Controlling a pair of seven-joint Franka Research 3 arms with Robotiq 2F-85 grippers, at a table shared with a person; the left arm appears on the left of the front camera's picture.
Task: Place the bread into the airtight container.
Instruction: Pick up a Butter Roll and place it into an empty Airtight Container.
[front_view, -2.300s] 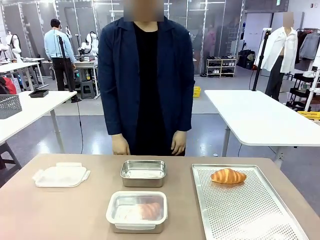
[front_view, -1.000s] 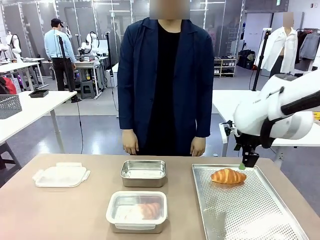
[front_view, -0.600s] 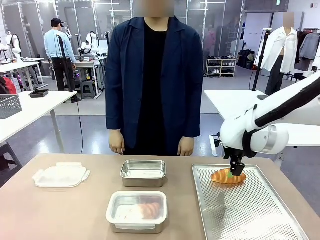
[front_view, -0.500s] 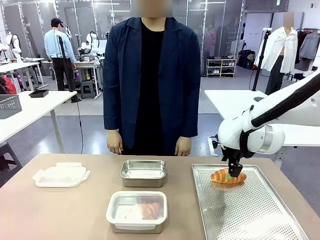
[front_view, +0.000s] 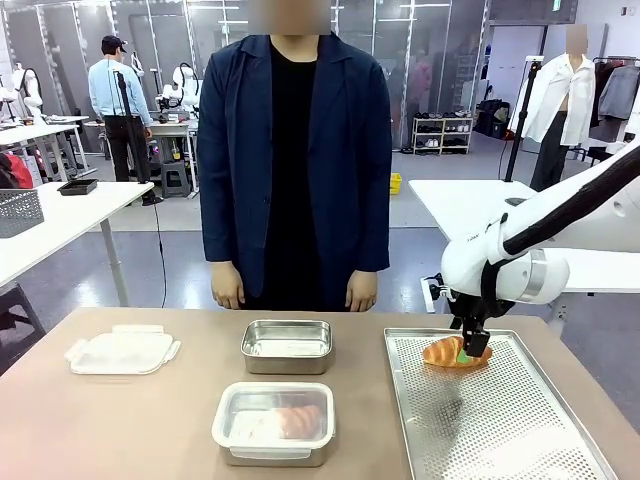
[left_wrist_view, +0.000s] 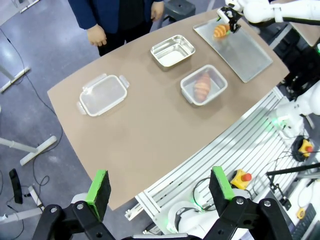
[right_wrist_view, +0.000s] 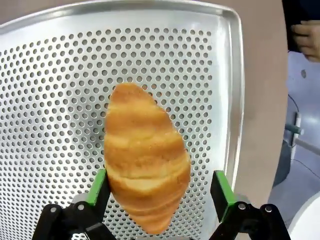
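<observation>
— Tan table (front_view: 150, 430) spreads before us, and a person (front_view: 295, 170) stands at its far edge, hands hanging. What do we see at the claw?

— Our right gripper (front_view: 468, 350) straddles the bread (front_view: 440, 352), its fingers spread. In our wrist view one pad (right_wrist_view: 98, 187) lies against the crust and the other stands just clear. The bread rests on the tray.

— Where is it?

— At the far end of the perforated tray (front_view: 520, 430), on the table's right.

— Outward from there?

— Left of the tray we see an open steel container (front_view: 287, 346). Nearer us, a second container (front_view: 225, 425) holds another bread (front_view: 300, 420). A clear clip lid (front_view: 120, 352) lies far left.

— Our left gripper (left_wrist_view: 159, 186)?

— High above the table's near edge, fingers wide apart.
</observation>
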